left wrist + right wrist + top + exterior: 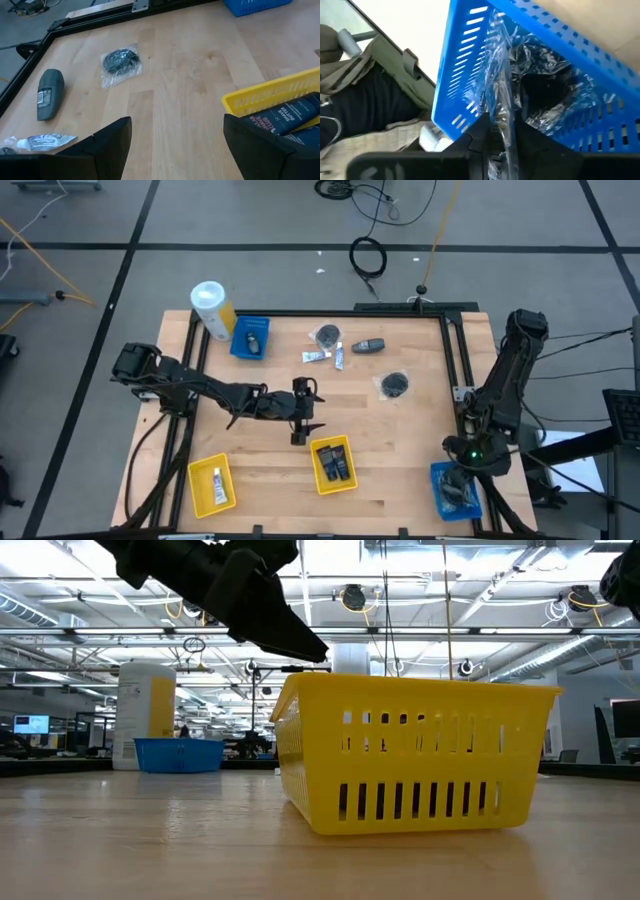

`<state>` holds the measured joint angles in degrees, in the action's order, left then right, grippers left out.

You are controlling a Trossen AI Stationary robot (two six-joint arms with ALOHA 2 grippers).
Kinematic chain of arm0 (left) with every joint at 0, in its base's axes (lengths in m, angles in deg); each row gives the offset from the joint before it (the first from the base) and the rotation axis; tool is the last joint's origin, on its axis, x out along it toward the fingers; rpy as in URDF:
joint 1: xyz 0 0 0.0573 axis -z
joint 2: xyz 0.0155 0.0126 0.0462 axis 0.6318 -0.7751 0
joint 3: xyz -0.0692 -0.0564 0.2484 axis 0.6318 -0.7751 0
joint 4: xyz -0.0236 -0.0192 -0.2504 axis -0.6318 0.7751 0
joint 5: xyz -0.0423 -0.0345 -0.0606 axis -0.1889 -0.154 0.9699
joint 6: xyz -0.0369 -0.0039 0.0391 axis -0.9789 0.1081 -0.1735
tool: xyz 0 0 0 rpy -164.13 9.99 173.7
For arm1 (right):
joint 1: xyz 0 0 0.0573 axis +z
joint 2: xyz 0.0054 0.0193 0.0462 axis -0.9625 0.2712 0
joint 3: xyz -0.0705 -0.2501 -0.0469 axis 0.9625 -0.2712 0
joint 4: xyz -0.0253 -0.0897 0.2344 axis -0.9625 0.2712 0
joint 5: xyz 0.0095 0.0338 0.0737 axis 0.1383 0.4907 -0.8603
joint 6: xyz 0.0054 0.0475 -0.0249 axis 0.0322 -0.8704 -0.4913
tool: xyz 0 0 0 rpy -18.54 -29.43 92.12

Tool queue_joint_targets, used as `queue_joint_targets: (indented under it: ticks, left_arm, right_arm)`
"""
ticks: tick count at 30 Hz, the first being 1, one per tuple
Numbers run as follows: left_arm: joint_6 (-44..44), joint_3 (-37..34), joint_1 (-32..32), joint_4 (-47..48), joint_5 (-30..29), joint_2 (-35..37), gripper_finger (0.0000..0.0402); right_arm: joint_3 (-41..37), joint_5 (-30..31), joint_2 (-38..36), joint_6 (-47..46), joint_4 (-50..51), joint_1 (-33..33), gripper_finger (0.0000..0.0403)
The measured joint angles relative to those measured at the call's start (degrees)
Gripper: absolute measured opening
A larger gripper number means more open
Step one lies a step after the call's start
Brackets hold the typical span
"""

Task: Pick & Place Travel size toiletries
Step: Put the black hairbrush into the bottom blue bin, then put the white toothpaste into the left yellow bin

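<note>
Dark bottle [50,94] lies flat, long axis toward table frame [30,52].

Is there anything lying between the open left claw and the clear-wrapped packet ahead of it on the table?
Nothing visible does. Bare wood runs from the left claw to the wrapped packet; the yellow tray sits off to one side.

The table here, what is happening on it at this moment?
Two robot arms sort travel toiletries into trays. The right gripper is down in the blue tray at the table's near right corner, its fingers pinching the clear wrap of a packet. The left gripper hovers open and empty mid-table, beside a yellow tray holding dark bottles. More packets, tubes and a bottle lie loose on the table.
</note>
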<state>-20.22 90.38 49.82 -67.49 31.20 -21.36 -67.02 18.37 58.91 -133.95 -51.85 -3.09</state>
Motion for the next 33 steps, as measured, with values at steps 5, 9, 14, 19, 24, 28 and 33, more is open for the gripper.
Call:
queue_joint_targets:
  ticks: [5, 9, 14, 19, 24, 28, 33]
  left_arm:
    - [-0.01, 0.0, -0.04, 0.0, -0.08, 0.0, 0.0308]
    - [0.0, 0.0, -0.04, 0.03, -0.07, 0.0, 0.0308]
    - [-0.2, 0.0, -0.04, 0.02, -0.07, 0.0, 0.0308]
    - [-0.2, 0.0, -0.04, 0.02, -0.05, 0.0, 0.0308]
    - [-0.29, 0.0, -0.04, -0.02, -0.04, 0.0, 0.0308]
    - [-0.33, 0.0, -0.04, -0.2, 0.0, 0.0, 0.0308]
    - [-0.5, 0.0, -0.04, -0.13, 0.0, 0.0, 0.0308]
  right_arm:
    - [-0.87, 2.6, -4.43, -1.37, 1.46, -0.3, 0.0095]
    - [-1.0, 4.84, -7.3, -2.11, 2.52, -0.31, 0.0148]
    - [-0.91, 4.64, -11.19, -5.38, 0.9, -0.31, 0.0196]
    - [-0.5, 4.58, -15.18, -7.44, -0.39, -0.32, 0.0203]
    - [1.83, 4.6, -17.21, -8.0, 1.2, -0.35, 0.0186]
    - [5.81, 4.6, -18.04, -8.02, 6.73, -0.36, 0.0168]
    - [9.37, 5.05, -18.27, -7.28, 14.1, -0.36, 0.015]
